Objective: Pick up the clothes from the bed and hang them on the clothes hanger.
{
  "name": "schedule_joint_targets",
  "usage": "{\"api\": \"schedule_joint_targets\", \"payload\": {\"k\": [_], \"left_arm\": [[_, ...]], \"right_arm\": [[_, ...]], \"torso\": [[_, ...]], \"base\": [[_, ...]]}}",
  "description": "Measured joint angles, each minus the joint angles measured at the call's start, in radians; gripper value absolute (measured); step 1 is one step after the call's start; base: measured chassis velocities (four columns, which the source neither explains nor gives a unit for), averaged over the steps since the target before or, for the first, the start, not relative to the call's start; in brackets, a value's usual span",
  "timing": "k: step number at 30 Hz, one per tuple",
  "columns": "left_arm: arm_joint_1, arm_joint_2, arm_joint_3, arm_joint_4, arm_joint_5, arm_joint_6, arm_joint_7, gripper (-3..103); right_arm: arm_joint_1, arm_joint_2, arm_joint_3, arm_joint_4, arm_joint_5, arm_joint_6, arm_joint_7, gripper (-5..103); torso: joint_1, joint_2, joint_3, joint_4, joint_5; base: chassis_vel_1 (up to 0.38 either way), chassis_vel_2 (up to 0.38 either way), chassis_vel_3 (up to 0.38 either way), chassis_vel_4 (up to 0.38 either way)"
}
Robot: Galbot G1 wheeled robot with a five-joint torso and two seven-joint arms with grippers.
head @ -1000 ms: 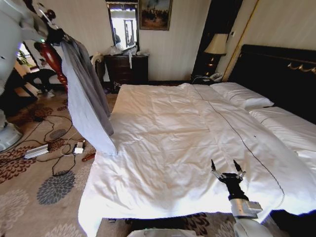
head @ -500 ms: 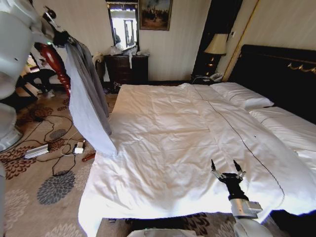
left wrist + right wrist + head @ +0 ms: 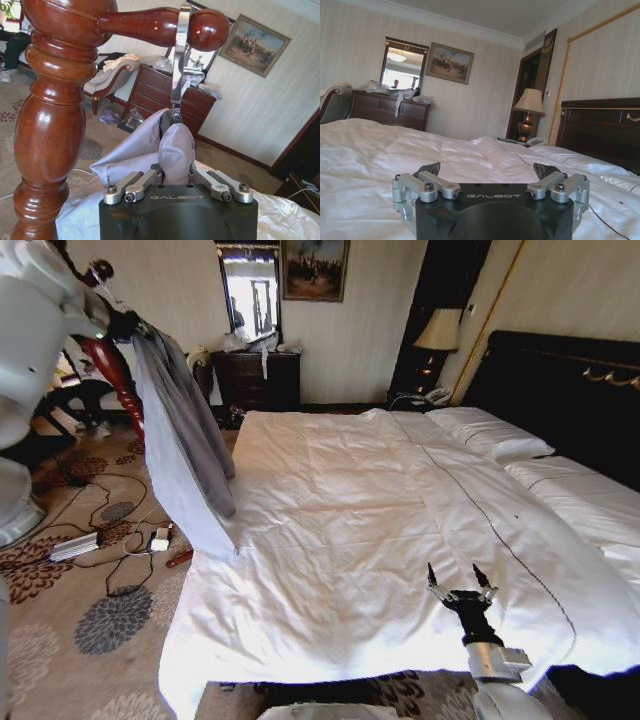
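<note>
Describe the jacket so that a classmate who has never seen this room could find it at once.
Start at the wide white bed and look past its left edge to the reddish turned-wood stand. The left gripper grips a pale silver-grey jacket there, hanging to bed height, the one shiny drape.

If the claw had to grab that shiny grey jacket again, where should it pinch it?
Probably at the collar, coming from above. The shiny pale silver-grey jacket hangs from a silver wire hook over the red-brown wooden rack's peg, and the left claw is shut on its bunched top. Lower down, the cloth hangs loose and slippery.
</note>
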Motion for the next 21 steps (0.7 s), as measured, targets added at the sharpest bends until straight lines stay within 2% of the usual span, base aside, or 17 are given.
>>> {"api": "schedule_joint_targets", "payload": {"k": [7,10,12,14,16,17,20,21], "left_arm": [[0.01,0.002,-0.01,-0.013,0.015,-0.001,0.006,16],[0.009,0.002,-0.004,-0.013,0.08,0.0,0.039,15],[0.007,0.004,0.002,-0.021,0.097,0.001,0.038,25],[0.007,0.005,0.003,-0.025,0.101,0.001,0.034,25],[0.009,0.014,0.007,-0.045,0.109,0.001,0.022,36],[0.009,0.014,0.007,-0.045,0.109,0.001,0.022,36],[0.011,0.029,0.021,-0.073,0.115,0.001,0.014,52],[0.011,0.029,0.021,-0.073,0.115,0.001,0.014,52]], "right_arm": [[0.0,0.0,0.0,0.0,0.0,0.0,0.0,100],[0.0,0.0,0.0,0.0,0.0,0.0,0.0,100],[0.0,0.0,0.0,0.0,0.0,0.0,0.0,100],[0.0,0.0,0.0,0.0,0.0,0.0,0.0,100],[0.0,0.0,0.0,0.0,0.0,0.0,0.0,100],[0.0,0.0,0.0,0.0,0.0,0.0,0.0,100],[0.0,0.0,0.0,0.0,0.0,0.0,0.0,100],[0.0,0.0,0.0,0.0,0.0,0.0,0.0,100]], "torso": [[0.0,0.0,0.0,0.0002,-0.0002],[0.0,0.0,0.0,0.0004,-0.0007],[0.0,0.0,0.0,0.0006,-0.0008],[0.0,0.0,0.0,0.0005,-0.0007],[0.0,0.0,0.0,0.0002,-0.0002],[0.0,0.0,0.0,0.0002,-0.0002],[0.0,0.0,0.0,0.0002,-0.0004],[0.0,0.0,0.0,0.0002,-0.0004]], "base": [[0.0,0.0,0.0,0.0],[0.0,0.0,0.0,0.0],[0.0,0.0,0.0,0.0],[0.0,0.0,0.0,0.0],[0.0,0.0,0.0,0.0],[0.0,0.0,0.0,0.0],[0.0,0.0,0.0,0.0],[0.0,0.0,0.0,0.0]]}}
